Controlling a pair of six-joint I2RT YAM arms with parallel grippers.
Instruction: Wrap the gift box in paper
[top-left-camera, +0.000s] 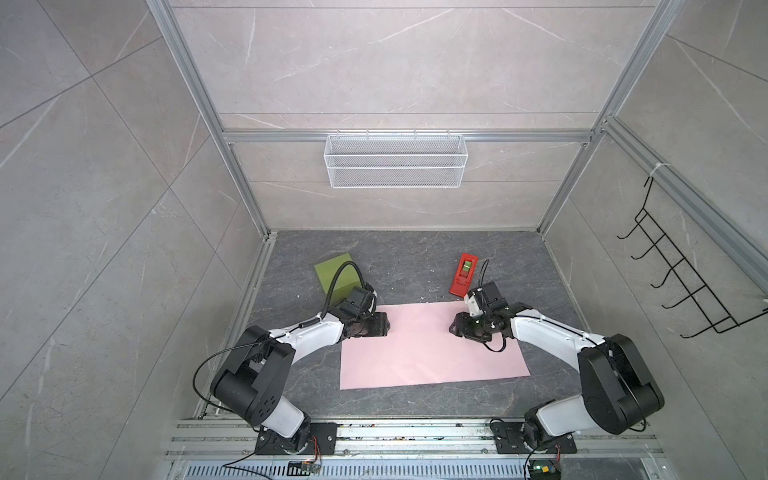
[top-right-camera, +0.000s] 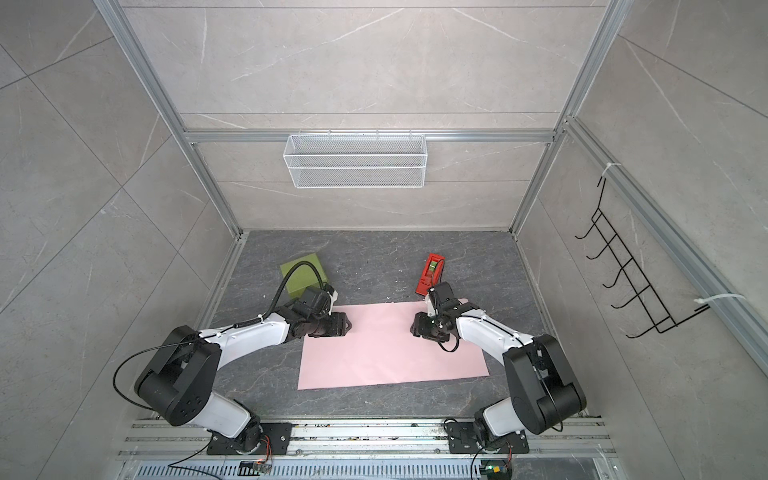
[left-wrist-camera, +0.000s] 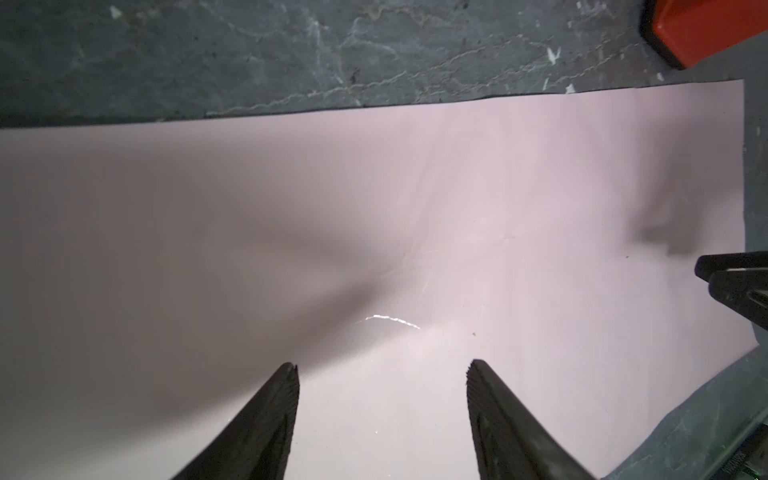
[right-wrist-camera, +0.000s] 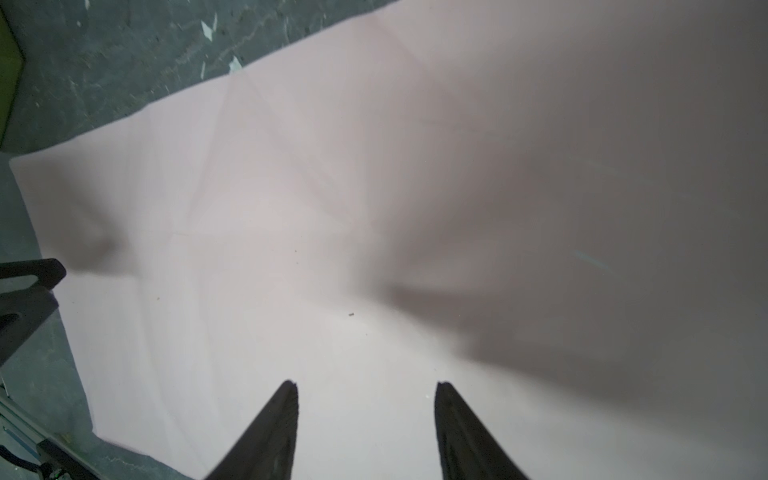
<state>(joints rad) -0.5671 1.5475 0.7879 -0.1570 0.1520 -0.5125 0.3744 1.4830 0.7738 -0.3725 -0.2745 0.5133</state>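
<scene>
You see the paper (top-left-camera: 432, 349), a thin, smooth, pale pink rectangle, lying flat on the dark veined table (top-left-camera: 415, 253). The matte olive gift box (top-left-camera: 331, 271), a low cuboid, sits off the sheet at far left. Your left gripper (left-wrist-camera: 382, 368) and right gripper (right-wrist-camera: 365, 384) are over the sheet's 2 far corners, ribbed jaws spread, pinching nothing. A narrow red tape dispenser (top-left-camera: 464, 275) lies far right.

Box (top-left-camera: 325, 270): near corner hidden behind left arm (top-left-camera: 307, 336) and its cable in both top views; right wrist view crops box (right-wrist-camera: 7, 75) to a green sliver. Tape dispenser (left-wrist-camera: 706, 29): only a red corner in left wrist view, nearly all of it in both top views. Paper (top-left-camera: 428, 349): far corners covered by left arm and right arm (top-left-camera: 540, 332); underside unseen.
</scene>
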